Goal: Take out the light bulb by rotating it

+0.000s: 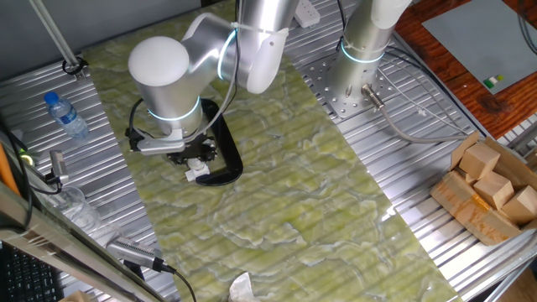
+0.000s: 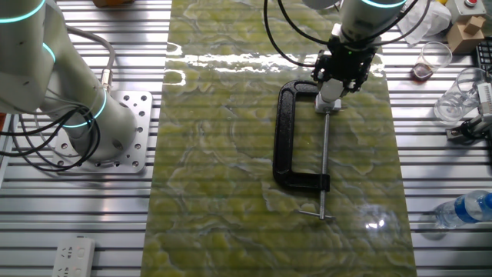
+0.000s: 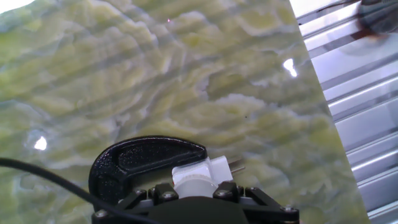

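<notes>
The hand view shows the light bulb [image 3: 191, 180] as a small white rounded body standing on the white boxy socket [image 3: 214, 168]. The socket sits at the jaw end of the black C-shaped clamp [image 3: 146, 158]. My gripper [image 3: 193, 190] comes down over the bulb, with one black finger pressed against each side, shut on it. In the other fixed view the gripper [image 2: 340, 77] hangs over the socket [image 2: 330, 98] at the top of the clamp [image 2: 286, 138], whose screw rod [image 2: 324, 165] runs toward the near side. The hand partly hides the bulb in both fixed views.
A second arm's base [image 2: 115, 131] is bolted at the left of the green mat [image 2: 231, 192]. A water bottle [image 2: 465, 209] and glass cups [image 2: 434, 58] stand on the right. A cardboard box of wooden blocks [image 1: 491, 189] sits at the table edge.
</notes>
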You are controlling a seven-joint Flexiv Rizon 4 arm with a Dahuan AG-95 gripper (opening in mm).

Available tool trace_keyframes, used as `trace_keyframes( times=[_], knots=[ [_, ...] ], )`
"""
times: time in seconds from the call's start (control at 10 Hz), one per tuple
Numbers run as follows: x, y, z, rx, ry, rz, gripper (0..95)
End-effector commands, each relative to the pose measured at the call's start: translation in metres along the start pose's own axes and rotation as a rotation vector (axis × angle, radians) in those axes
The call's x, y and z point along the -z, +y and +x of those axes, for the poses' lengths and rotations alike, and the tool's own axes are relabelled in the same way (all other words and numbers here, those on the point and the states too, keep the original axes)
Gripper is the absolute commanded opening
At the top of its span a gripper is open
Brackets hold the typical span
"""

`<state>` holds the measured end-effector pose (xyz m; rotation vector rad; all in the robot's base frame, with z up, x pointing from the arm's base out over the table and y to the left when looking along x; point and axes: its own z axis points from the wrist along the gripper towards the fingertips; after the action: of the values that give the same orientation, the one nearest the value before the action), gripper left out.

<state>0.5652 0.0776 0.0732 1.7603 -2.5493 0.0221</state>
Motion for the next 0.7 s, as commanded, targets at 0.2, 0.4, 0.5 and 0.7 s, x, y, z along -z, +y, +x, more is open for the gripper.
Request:
trace_keyframes(
  times=[0.2, 0.4, 0.5, 0.7],
  knots=[
    [0.0002, 0.0001, 0.0001, 0.004, 0.003, 0.000, 57.0],
    [0.0002, 0.0001, 0.0001, -0.024, 0.000, -0.002, 76.0],
    [0.0002, 0.0001, 0.0001, -0.062, -0.007, -0.005, 76.0],
    [0.0002, 0.0001, 0.0001, -0.271, -0.029, -0.020, 76.0]
  ],
)
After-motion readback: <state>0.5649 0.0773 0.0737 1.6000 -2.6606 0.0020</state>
